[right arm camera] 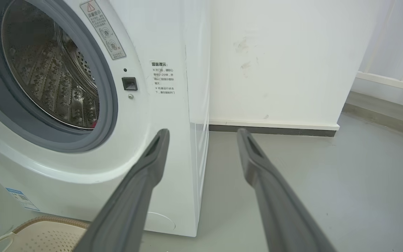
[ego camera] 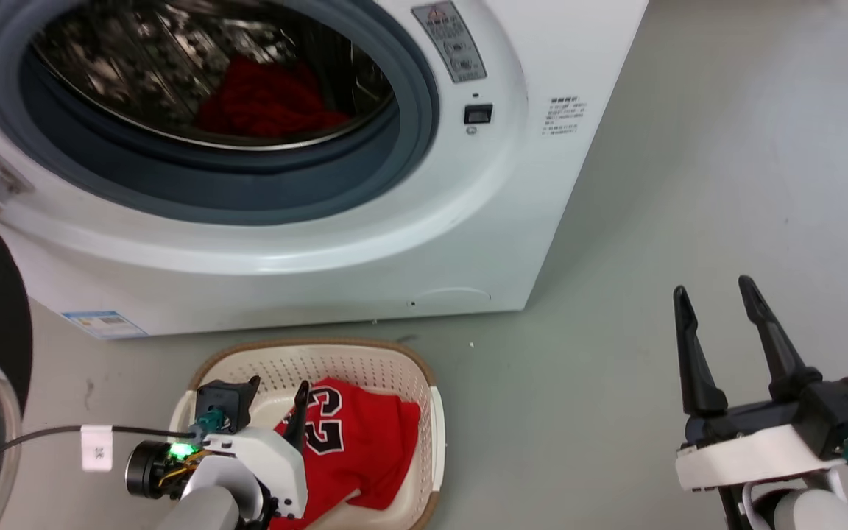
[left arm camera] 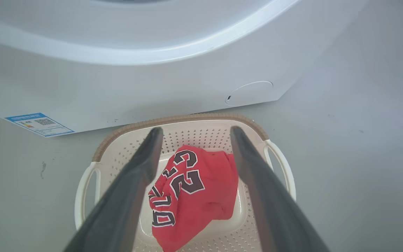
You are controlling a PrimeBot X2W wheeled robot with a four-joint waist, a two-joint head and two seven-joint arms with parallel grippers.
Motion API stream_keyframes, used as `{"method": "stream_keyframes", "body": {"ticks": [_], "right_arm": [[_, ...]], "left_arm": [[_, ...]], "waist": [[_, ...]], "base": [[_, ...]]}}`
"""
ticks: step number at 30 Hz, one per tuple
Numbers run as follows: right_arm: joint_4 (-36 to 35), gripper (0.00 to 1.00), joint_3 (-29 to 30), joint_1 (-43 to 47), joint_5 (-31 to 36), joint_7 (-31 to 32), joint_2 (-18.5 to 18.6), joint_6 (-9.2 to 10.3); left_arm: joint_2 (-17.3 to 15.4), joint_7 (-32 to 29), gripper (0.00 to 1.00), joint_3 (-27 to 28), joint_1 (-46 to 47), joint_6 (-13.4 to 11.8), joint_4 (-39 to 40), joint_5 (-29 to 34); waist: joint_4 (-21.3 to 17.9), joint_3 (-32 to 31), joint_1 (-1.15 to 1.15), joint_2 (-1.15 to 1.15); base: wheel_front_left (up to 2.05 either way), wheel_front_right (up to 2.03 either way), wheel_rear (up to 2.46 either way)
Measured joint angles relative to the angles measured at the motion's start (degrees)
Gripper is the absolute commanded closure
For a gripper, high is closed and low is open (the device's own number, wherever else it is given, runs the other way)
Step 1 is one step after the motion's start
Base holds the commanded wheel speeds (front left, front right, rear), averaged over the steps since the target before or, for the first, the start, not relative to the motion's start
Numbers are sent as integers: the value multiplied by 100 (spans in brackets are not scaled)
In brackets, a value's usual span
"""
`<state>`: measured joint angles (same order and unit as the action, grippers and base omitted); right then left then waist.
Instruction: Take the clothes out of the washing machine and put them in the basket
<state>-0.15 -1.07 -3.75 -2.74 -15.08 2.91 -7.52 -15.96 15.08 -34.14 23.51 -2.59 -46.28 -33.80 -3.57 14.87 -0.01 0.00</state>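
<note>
— What is the washing machine (ego camera: pixel 468 243) shell like?

— Glossy, smooth white; painted metal or plastic, I cannot tell. Its door ring (ego camera: pixel 247 195) is matt grey rubber, and the drum (ego camera: pixel 137 81), at eleven o'clock in the head view, is bright perforated steel.

— And the red things?

— Cloth. The clothes (ego camera: pixel 365 442) in the basket (ego camera: pixel 350 364) are soft matt fabric with printed numbers; more red cloth (ego camera: pixel 269 103) lies in the drum.

— The basket itself?

— Smooth cream plastic, perforated, with a brown woven-look rim, at six o'clock.

— Floor?

— The floor (ego camera: pixel 689 184) is smooth grey with a faint sheen. The right gripper (ego camera: pixel 712 285), at four o'clock, has matt dark jaws.
</note>
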Motion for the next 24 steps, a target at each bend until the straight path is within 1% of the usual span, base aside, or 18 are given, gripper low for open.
{"method": "stream_keyframes", "body": {"ticks": [5,13,19,24], "right_arm": [[30,0,-7,224,23,0,-1,0],[62,0,-3,458,23,0,0,0],[66,0,5,537,23,0,1,1],[56,0,-43,578,23,0,0,1]], "left_arm": [[96,0,0,835,-612,-123,813,641],[420,0,0,2073,-1528,-305,2272,1668],[693,0,0,2760,-1994,-293,3222,2280],[820,0,0,3117,-2057,-134,3635,2599]], "waist": [[80,-437,0,0],[170,-899,-1,0],[210,-1078,0,0],[190,-1094,0,0]], "base": [[0,0,0],[0,0,0],[0,0,0],[0,0,0]]}}
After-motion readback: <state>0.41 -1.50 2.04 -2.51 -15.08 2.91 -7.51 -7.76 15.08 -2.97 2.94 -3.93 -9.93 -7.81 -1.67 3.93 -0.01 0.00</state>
